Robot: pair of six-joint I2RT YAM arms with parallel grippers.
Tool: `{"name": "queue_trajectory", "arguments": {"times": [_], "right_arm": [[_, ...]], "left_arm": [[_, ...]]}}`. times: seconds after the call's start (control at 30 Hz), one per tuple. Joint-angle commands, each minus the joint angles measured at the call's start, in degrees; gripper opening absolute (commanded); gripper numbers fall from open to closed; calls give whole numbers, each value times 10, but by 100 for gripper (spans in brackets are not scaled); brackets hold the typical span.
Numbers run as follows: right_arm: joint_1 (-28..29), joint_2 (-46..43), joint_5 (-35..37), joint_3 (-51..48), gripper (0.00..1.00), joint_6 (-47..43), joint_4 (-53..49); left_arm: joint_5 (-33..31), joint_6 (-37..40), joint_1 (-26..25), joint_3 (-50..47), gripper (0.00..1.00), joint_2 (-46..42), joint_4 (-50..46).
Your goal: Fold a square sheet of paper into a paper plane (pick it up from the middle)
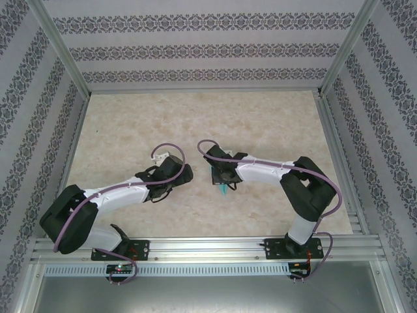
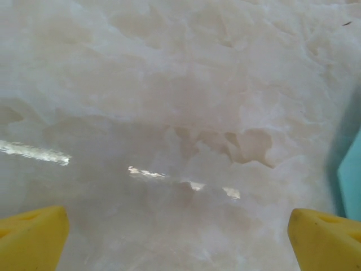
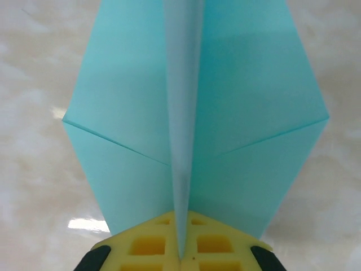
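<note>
The paper plane (image 3: 242, 101) sits in the middle of the right wrist view. It is smooth, matte turquoise paper, folded into a long kite-like shape with two flat wings. A sharp diagonal crease crosses each wing, and both creases meet a raised centre fold. That fold stands upright as a thin, paler blade running down to the bottom of the frame. There the right hand (image 3: 180, 251) is clamped on it. Its yellow fingers (image 3: 149, 245), moulded with square hollows like a grid, are pressed together with the paper ridge caught in the seam between them.

In the top view the plane (image 1: 223, 189) is a small turquoise point sticking out below the right hand (image 1: 225, 177), just right of centre on the counter (image 1: 195, 117). The counter is a glossy cream slab with a cloudy, marble-like pattern.

The left hand (image 1: 174, 171) sits just left of centre, near the right hand but apart from it. In its own wrist view the left hand (image 2: 177, 240) is spread wide. Its yellow wedge-shaped fingertips (image 2: 34, 237) sit in the two bottom corners of the frame, with nothing but bare shiny counter (image 2: 169, 84) between them. A strip of the turquoise plane (image 2: 352, 178) shows at the right edge of that frame, clear of the fingertips.
</note>
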Motion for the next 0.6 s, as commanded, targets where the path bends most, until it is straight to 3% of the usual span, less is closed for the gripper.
{"name": "queue_trajectory", "arguments": {"times": [0.0, 0.57], "right_arm": [[-1, 22, 19, 54, 4, -24, -4], [-39, 180, 31, 222, 6, -39, -1]], "left_arm": [[-12, 11, 15, 3, 100, -15, -41], [-18, 13, 49, -26, 100, -78, -81]]}}
